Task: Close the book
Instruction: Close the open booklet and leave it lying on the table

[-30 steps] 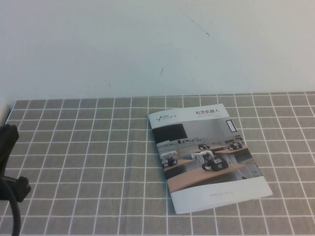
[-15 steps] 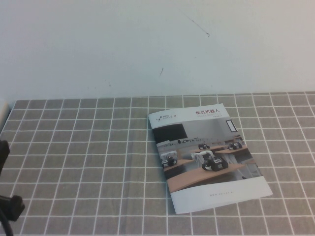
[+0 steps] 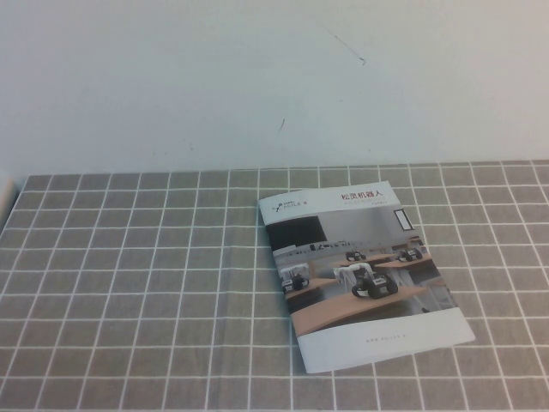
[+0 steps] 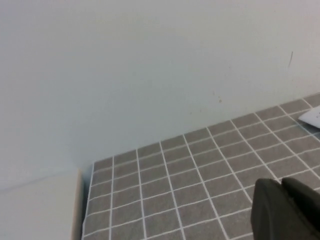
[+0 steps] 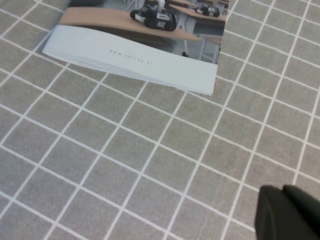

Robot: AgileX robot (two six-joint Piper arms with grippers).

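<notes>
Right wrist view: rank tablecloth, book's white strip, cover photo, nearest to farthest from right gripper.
The right gripper hangs over the tablecloth; the left gripper too, elsewhere.
1. tablecloth, directly beneath
2. book's white strip, near edge
3. cover photo, beyond the strip

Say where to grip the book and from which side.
Probably pinch the book by its right long edge, coming from the robot's right: it lies flat, closed. The right gripper hovers off its near corner; the left gripper sits far left.
</notes>
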